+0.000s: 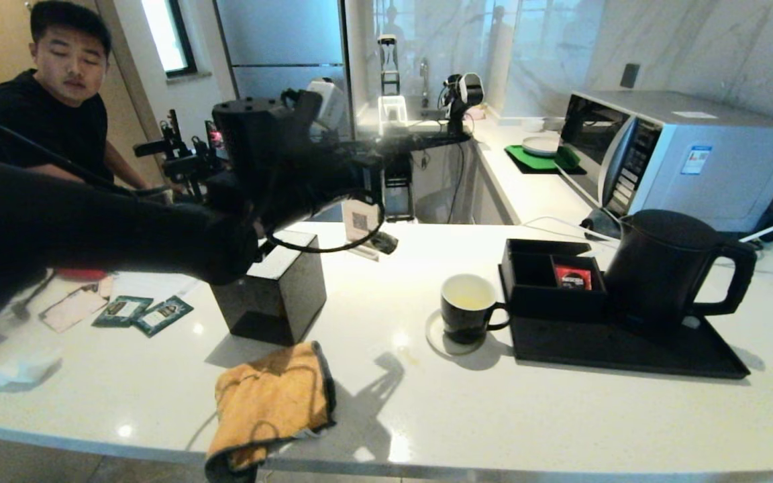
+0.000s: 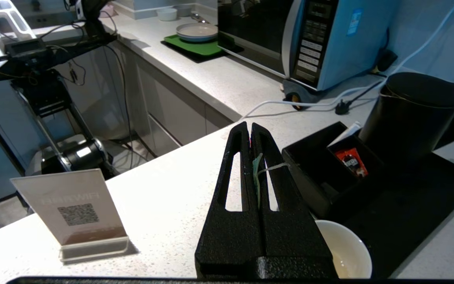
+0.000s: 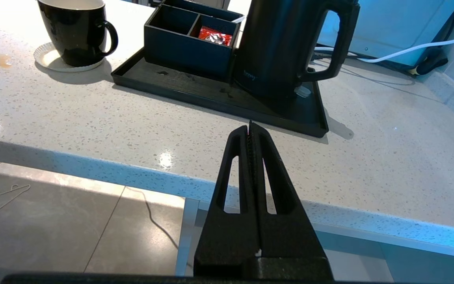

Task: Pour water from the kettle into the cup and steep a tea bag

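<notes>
We see the left tool (image 2: 250, 130) at centre frame, pressed shut, pinching a greenish scrap and string (image 2: 268, 169); the right tool (image 3: 250, 132) is shut, empty.

bare counter (image 1: 561, 416) lies open before the cup (image 1: 468, 307); the organizer box (image 1: 551, 278) and kettle (image 1: 668, 268) crowd its right.

Left arm (image 1: 91, 228): matte black throughout, a thick rounded link ending in a boxy black wrist housing with small screw holes on its upper face. A thin black cable loops loosely beneath the housing. Left gripper (image 2: 249, 130): two long, tapering black fingers (image 2: 235, 165) with a grainy finish, each pierced by an elongated slot, seated in a flat black base. Right gripper (image 3: 250, 131): identical construction, same slotted black fingers and base.
</notes>
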